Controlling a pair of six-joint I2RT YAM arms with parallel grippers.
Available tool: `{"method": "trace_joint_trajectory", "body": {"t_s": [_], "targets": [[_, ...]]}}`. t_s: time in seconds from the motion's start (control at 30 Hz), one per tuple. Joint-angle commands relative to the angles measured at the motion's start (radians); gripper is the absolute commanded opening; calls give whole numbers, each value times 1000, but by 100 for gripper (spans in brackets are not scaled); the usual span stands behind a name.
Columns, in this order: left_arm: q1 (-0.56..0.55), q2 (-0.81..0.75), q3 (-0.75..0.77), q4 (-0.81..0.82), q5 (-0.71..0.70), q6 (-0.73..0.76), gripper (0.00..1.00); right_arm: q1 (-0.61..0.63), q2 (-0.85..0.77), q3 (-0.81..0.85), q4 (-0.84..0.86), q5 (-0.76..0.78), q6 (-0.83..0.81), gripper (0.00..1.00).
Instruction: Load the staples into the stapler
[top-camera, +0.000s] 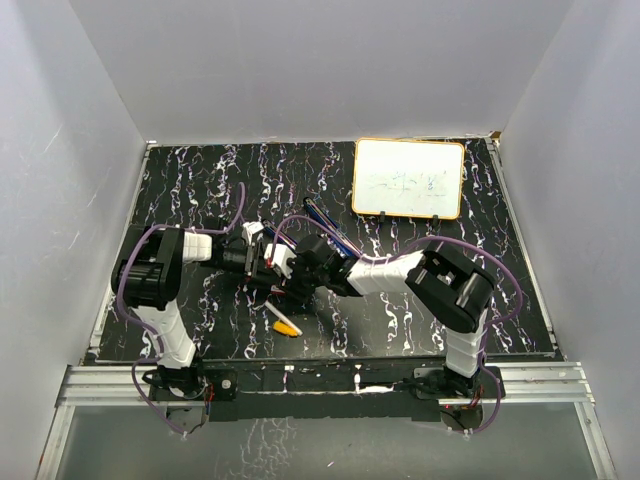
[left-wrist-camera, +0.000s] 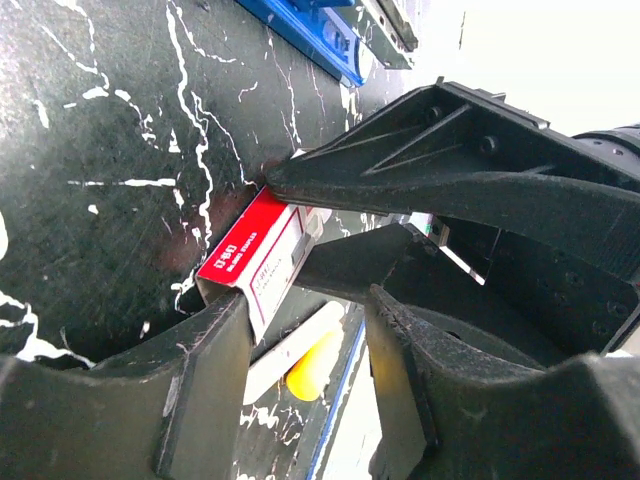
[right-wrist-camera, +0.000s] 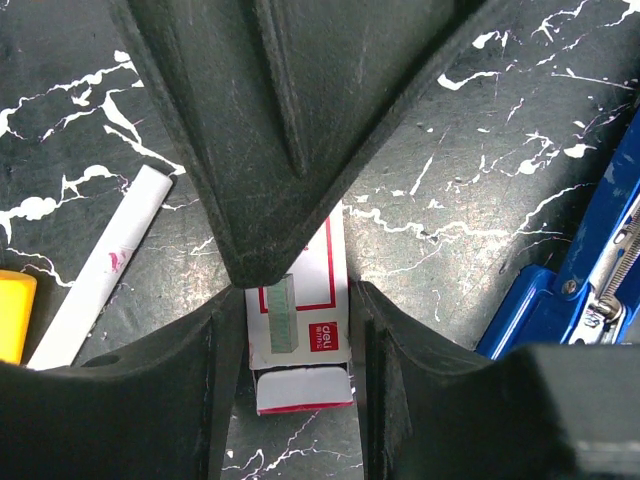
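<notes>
- In the middle of the black marble-patterned desk (top-camera: 200, 180), the two arms meet over the small red-and-white cardboard staple box (right-wrist-camera: 300, 330).
- The right end effector (right-wrist-camera: 300, 300) is clenched on the long sides of this box. The box lies flat on the desk with one end open, and no metal strip can be seen.
- The left end effector (left-wrist-camera: 305, 300) is released, with nothing between its fingers, and one tip is just beside the box.
- The blue metal stapler (right-wrist-camera: 590, 280) lies to the far right, near the box but apart from it.
- The yellow-and-white plastic marker (right-wrist-camera: 95, 270) lies on the near side.
- Risk: the thin cardboard may crush under the squeeze and jam the strips inside.
- Risk: if the open end tilts down, the strips may slide out and break.
- Risk: the two end effectors are crowded, so the left tip may knock the box out of the grip.
</notes>
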Motion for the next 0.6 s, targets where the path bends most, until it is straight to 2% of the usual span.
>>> {"method": "trace_joint_trajectory", "body": {"t_s": [0.0, 0.43, 0.57], "targets": [[-35, 37, 34, -54, 133, 27, 46, 1, 53, 46, 3, 13, -1, 45], [-63, 66, 61, -103, 156, 72, 50, 1, 87, 107, -14, 0, 11, 44], [-60, 62, 86, -172, 136, 130, 53, 0, 69, 90, -19, 12, -7, 46]]}}
